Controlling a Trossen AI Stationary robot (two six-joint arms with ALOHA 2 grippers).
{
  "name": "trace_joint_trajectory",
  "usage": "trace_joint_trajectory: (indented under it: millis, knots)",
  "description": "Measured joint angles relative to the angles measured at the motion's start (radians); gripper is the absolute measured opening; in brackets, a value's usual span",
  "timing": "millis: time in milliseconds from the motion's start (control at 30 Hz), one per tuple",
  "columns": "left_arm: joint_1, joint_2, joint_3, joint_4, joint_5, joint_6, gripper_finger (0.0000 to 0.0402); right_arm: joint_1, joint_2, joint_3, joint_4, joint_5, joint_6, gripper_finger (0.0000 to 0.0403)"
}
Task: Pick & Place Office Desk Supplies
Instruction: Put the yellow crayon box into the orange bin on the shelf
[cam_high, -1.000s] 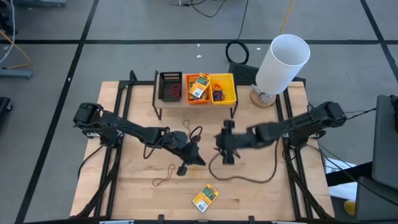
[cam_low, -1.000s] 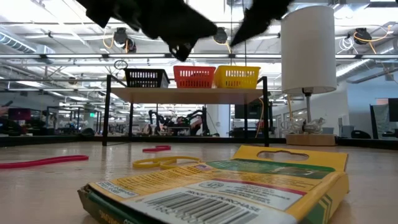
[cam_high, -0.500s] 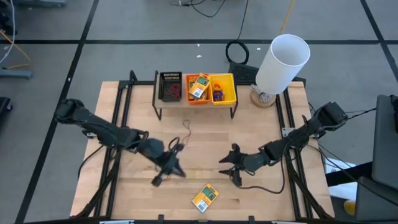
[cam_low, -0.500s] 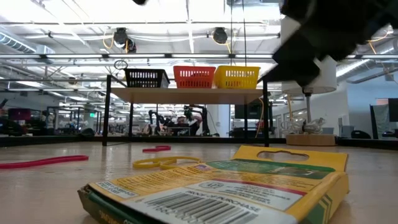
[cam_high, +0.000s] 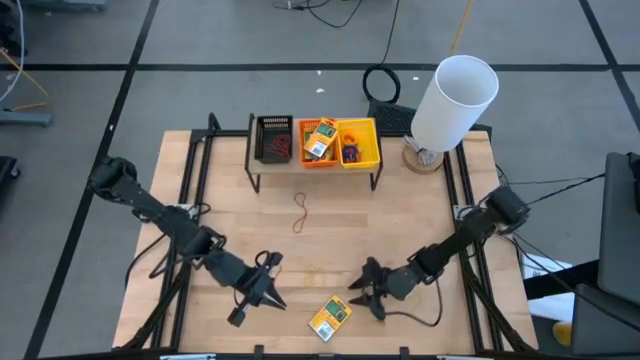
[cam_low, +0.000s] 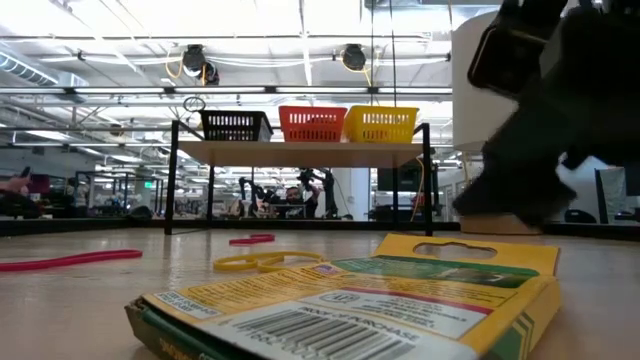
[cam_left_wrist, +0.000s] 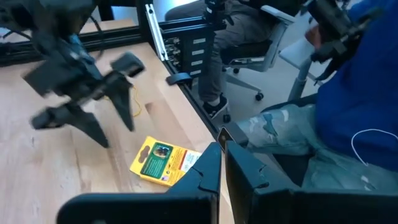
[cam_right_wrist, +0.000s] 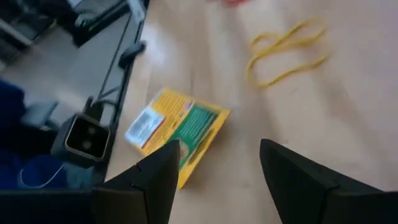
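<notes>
Start at the lower left of the high view: your left hand (cam_high: 262, 296) has swung up and away from the middle of the table (cam_high: 420, 220), where it hung a second ago, and now hangs high near the front edge. Its fingers are pressed together with nothing between them, as the left wrist view shows, so it carries nothing out of that move.

Move to the centre of the high view. A red rubber band (cam_high: 300, 213) lies bare on the wood, with both arms now gone from above it. Behind it, at the upper centre, the raised shelf holds the black bin (cam_high: 274, 139), the orange bin (cam_high: 319, 142) with a yellow pack already in it, and the yellow bin (cam_high: 358, 143).

At the lower centre lies the loose yellow pack (cam_high: 330, 317), flat on the table near the front edge, its green-and-white label up. A yellow rubber band (cam_right_wrist: 287, 50) lies just beyond it in the right wrist view.

Just right of the pack, your right hand (cam_high: 366, 297) has come down from mid-table and stands half open and empty, the pack lying ahead of its fingers (cam_right_wrist: 298, 177), not yet between them. That reads as the approach to a pick; the grasp itself is still to do.
</notes>
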Motion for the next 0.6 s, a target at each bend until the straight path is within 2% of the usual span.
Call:
trace_joint_trajectory:
  millis: [233, 600]
  knots:
    - [-0.033, 0.000, 0.000, 0.002, -0.027, -0.023, 0.0010, -0.013, 0.173, 0.131, 0.024, -0.154, 0.015, 0.0212]
    - [-0.045, 0.000, 0.000, 0.024, -0.033, -0.034, 0.0010, -0.016, 0.196, 0.208, -0.008, -0.216, 0.009, 0.0211]
